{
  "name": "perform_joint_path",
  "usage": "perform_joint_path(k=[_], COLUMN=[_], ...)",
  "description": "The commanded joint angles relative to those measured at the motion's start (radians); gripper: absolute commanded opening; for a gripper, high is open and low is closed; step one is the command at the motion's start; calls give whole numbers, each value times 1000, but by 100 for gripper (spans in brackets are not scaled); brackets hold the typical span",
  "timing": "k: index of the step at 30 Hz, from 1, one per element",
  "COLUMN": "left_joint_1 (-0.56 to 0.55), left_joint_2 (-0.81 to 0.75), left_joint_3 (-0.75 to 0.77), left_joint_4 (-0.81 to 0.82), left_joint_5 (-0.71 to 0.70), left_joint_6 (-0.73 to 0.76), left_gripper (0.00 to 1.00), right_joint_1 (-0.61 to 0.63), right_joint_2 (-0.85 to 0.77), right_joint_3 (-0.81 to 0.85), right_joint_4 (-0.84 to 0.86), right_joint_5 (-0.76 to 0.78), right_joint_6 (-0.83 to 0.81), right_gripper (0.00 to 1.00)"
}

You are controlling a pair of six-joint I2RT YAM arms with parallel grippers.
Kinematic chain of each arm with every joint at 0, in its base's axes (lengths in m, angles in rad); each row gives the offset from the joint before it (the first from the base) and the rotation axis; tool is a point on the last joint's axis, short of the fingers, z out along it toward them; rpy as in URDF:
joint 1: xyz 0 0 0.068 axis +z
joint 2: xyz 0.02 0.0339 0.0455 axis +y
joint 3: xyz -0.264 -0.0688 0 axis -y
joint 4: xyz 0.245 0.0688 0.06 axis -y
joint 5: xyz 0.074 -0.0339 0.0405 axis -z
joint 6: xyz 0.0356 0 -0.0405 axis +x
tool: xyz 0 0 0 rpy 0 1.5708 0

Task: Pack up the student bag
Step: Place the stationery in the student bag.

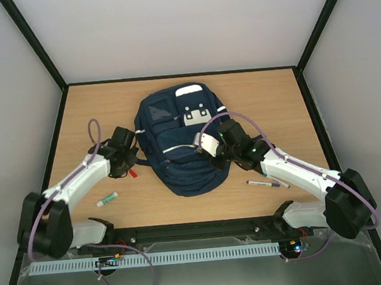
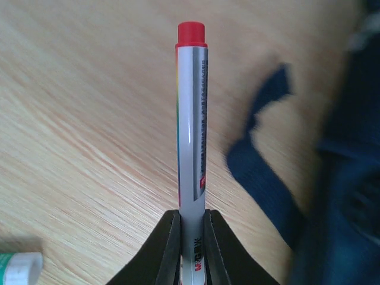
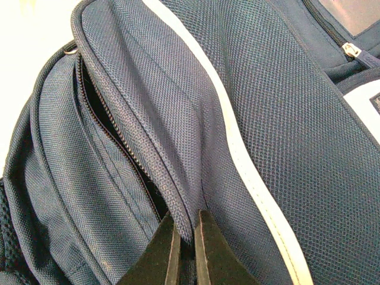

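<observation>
Wrist views | left gripper (image 2: pixel 192 215) clamps pen (image 2: pixel 192 119) | right gripper (image 3: pixel 186 218) pinches student bag (image 3: pixel 267 119) flap

Left arm (image 1: pixel 80 179): extended forward and inward from its base at the near-left corner, forearm sloping toward the table's middle.
Left gripper (image 2: pixel 191 224): fingers clamped on the lower barrel of a red-capped pen (image 2: pixel 192 130), which pointed straight out between them.
Right arm (image 1: pixel 300 173): extended forward and inward from the near-right base, mirroring the left.
Right gripper (image 3: pixel 185 228): fingers nearly closed, pinching a fabric fold of the student bag (image 3: pixel 267 107).
</observation>
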Motion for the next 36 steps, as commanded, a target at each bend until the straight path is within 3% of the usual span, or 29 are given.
perform_joint_path(k=[1,6,10,13,19,24,31,36], left_joint_1=[-100,-189,-207,-208,-276,-447,-622,-846], left_joint_2=[-170,-405,-600,-652,-526,-464,-353,-280], left_joint_3=[-7,-22,-65,-46,60,154,214,244], left_joint_4=[-20,45,182,222,205,153,100,54], left_joint_5=[-73,-61,108,184,335,208,144,-35], left_joint_6=[108,235,387,493,621,800,980,1124], left_gripper=[2,2,2,2,2,2,2,2], right_joint_1=[0,-3,-3,-3,-3,-3,-3,-3], right_joint_2=[1,-7,-27,-29,-1,37,96,114], right_joint_3=[-9,56,158,244,381,466,541,566], right_joint_4=[-41,-66,-133,-185,-247,-280,-319,-330], right_joint_5=[-42,18,60,76,120,158,145,133], right_joint_6=[10,35,30,5,-63,-142,-164,-148], right_gripper=[3,2,1,1,1,1,1,1])
